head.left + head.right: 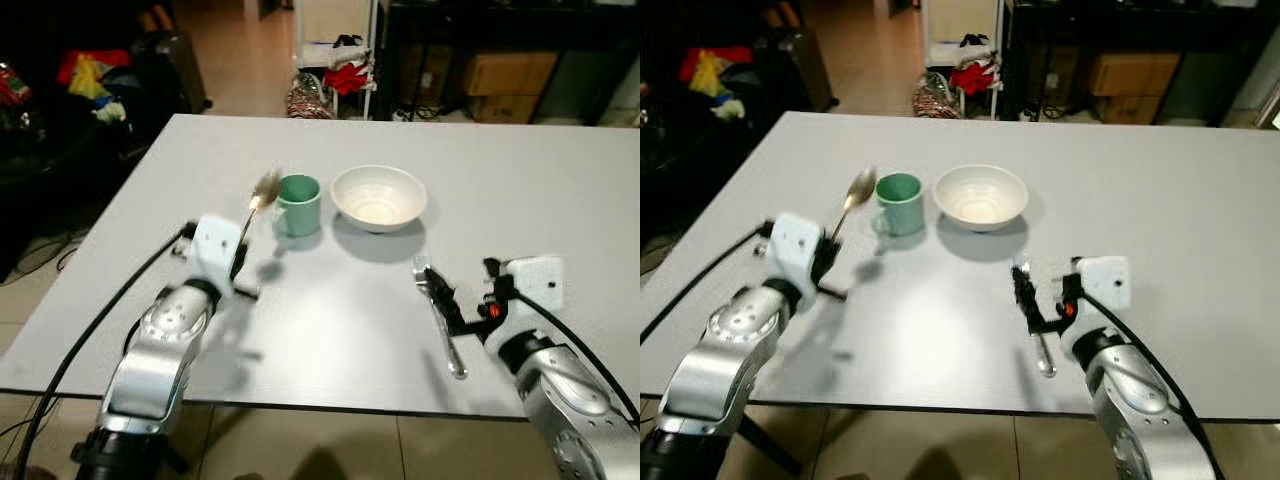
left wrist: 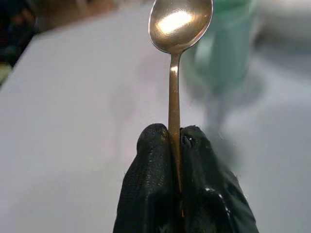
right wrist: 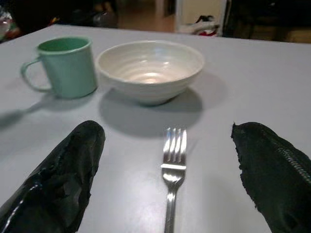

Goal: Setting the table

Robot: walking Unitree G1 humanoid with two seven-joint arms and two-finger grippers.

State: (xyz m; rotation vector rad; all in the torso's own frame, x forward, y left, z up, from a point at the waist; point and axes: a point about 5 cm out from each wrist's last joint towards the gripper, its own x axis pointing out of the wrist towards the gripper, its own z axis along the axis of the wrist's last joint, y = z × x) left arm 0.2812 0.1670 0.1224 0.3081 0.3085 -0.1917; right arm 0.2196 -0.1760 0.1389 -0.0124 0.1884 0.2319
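Green mug (image 1: 298, 204) beside white bowl (image 1: 379, 197)

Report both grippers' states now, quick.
Left gripper: shut on the spoon.
Right gripper: open, fingers either side of the fork on the table.

I can read no writing, label, brand or number anywhere before me, neither on the crockery, the cutlery nor my arms.
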